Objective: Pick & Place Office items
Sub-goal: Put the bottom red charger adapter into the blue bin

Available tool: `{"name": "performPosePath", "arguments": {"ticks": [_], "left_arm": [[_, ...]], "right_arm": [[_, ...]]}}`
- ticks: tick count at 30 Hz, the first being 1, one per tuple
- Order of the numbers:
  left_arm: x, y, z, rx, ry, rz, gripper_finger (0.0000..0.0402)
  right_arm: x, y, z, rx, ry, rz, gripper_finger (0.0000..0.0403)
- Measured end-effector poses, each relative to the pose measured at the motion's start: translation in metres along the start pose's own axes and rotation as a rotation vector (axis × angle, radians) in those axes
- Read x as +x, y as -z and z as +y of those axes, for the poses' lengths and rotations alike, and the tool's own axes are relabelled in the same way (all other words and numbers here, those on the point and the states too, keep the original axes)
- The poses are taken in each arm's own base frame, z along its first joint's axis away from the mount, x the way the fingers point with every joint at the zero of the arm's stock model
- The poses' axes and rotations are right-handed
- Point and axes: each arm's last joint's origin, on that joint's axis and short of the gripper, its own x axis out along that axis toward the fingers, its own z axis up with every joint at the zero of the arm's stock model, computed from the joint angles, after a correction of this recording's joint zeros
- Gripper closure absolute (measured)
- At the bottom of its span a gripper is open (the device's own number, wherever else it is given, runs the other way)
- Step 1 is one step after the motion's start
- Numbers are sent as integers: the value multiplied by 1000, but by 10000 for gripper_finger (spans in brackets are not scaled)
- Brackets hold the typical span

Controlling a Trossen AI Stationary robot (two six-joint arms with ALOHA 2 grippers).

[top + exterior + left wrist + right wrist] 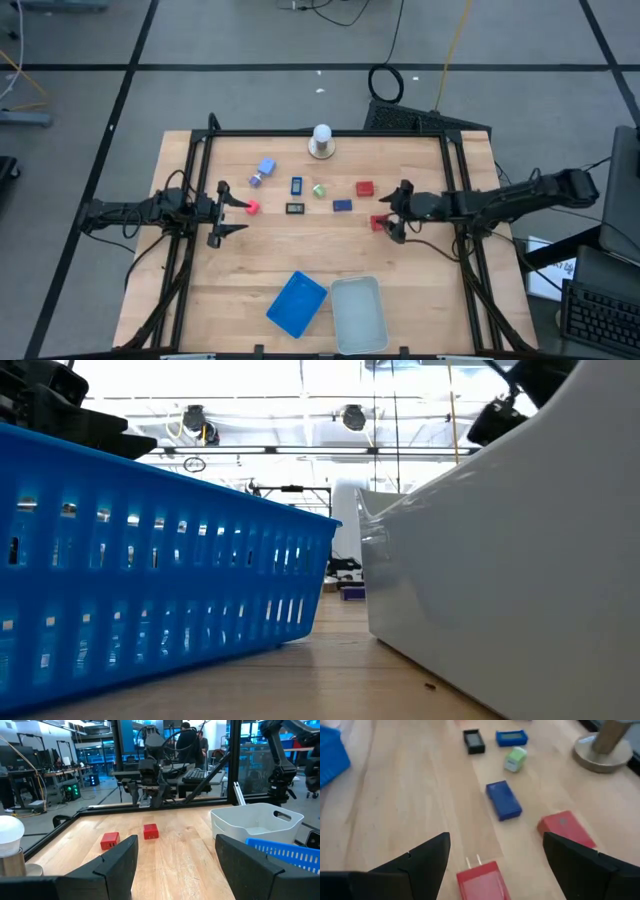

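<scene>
1. Red plug block (481,879) lies on the wooden table (420,300) right between the right gripper (397,212) fingers, jaws wide, nothing held.
2. Its two prongs point away from the wrist, so the long axis runs roughly along the gripper's reach; fingers flank the long sides.
3. Ahead of it: dark blue rectangle (503,800), a second red block (566,828) off to one side, green bit (515,758), black piece (473,741) farther on.
4. Left gripper (228,213) waits, jaws wide and empty, a small red piece (252,207) just beyond its fingertips.
5. Judgement: the right arm is nearer the plug block; a straight drop and close should suit.
</scene>
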Motion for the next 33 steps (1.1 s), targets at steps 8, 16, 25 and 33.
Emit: {"name": "performPosePath", "arguments": {"ticks": [8, 16, 25, 33], "left_arm": [[0, 0, 0, 0, 0, 0, 133], [0, 0, 0, 0, 0, 0, 133], [0, 0, 0, 0, 0, 0, 133], [0, 0, 0, 0, 0, 0, 133]], "right_arm": [[22, 5, 11, -101, -51, 156, 90], [40, 22, 12, -171, -36, 329, 90], [48, 28, 7, -160, -11, 375, 90], [54, 34, 7, -157, -4, 412, 90]]}}
